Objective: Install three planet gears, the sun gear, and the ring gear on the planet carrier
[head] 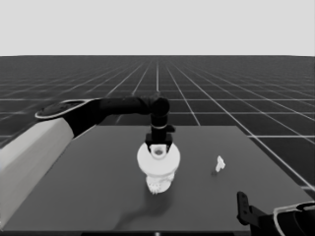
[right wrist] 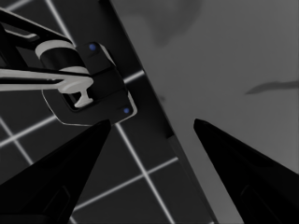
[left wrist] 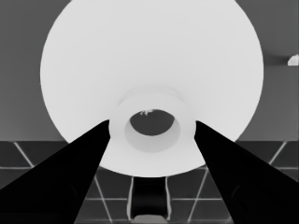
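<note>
Dark table [head: 98, 196]: left gripper [head: 158, 147] pinches larger round part [head: 158, 160] by its hub, held directly over the gears [head: 156, 186]. Right gripper [right wrist: 149, 130] spread, parked.

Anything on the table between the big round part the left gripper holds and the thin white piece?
No. In the head view, only bare table lies between the larger round part and the thin white piece.

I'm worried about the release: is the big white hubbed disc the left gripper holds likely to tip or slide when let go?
Probably stable. The larger round white disc is broad and looks rigid, so it should hold its shape. The left gripper straddles only its raised hub, so it might pivot. It hangs above the gears and the smaller round part; off-centre, it may rest tilted.
</note>
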You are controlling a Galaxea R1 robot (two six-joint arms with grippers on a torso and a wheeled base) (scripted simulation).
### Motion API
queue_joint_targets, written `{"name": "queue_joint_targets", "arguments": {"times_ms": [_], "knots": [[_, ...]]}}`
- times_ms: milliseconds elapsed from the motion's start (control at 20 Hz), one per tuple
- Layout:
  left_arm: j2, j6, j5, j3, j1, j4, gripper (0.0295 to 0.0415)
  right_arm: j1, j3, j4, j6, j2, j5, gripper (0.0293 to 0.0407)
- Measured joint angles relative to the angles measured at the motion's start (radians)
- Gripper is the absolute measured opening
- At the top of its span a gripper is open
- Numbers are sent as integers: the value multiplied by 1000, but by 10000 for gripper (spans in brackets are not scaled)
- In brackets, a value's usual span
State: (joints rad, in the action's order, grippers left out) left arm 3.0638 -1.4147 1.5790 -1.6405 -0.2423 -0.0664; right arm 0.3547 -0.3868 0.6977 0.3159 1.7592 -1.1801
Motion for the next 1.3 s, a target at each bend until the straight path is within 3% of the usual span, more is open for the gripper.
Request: {"name": "queue_joint_targets", "arguments": {"times_ms": [50,100,150,300,1300], "knots": [[4,3,0,-7,0,0,348,0,0,0,0,0,0,385],[3,-4,-20,1,109,129,348,0,0,0,0,0,0,385],[8,8,-31,-18,202,206,348,0,0,0,0,0,0,385],[22,46,-54,-76,295,288,348,0,0,0,0,0,0,385],[27,174,-62,-93,315,307,348,0,0,0,0,0,0,385]]}}
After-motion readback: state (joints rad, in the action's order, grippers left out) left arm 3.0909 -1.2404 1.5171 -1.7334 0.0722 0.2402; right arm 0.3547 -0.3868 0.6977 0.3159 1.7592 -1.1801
